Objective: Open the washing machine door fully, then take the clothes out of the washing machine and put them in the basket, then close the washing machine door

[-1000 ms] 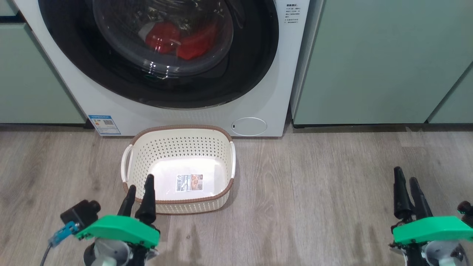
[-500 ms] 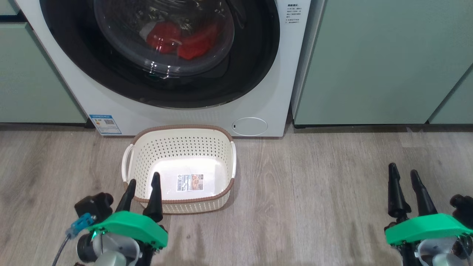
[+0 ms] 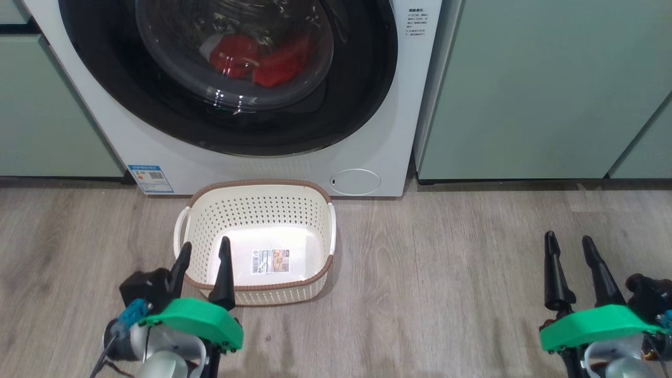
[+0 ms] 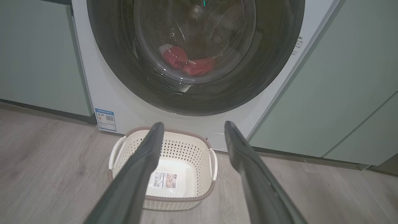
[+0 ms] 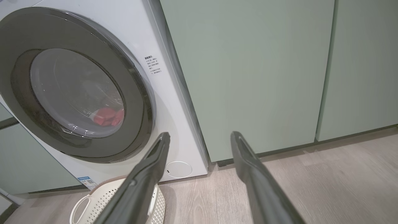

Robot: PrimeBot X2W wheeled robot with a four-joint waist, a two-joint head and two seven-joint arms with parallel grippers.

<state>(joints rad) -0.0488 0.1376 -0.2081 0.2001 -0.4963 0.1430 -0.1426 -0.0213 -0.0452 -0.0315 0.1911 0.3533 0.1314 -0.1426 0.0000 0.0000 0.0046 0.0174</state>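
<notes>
The white washing machine (image 3: 378,121) stands ahead with its black-rimmed round door (image 3: 341,105) shut against the front. Red clothes (image 3: 257,58) lie in the drum behind the glass, also seen as clothes (image 4: 188,62) and clothes (image 5: 107,116). The cream basket (image 3: 254,205) sits on the floor just before the machine, empty but for a label sticker. My left gripper (image 3: 205,249) hangs open over the basket's near left corner. My right gripper (image 3: 567,242) is open above bare floor at the lower right, well away from the door.
Pale green cabinets (image 3: 541,89) flank the machine on both sides. A small round cover (image 3: 355,181) sits low on the machine's front. Wood-look floor (image 3: 446,273) stretches to the right of the basket.
Both grippers have drifted slightly: the left moved right and a little forward over the basket's corner, the right moved left and forward. Their fingers are still wide open. Door and basket are unchanged.
</notes>
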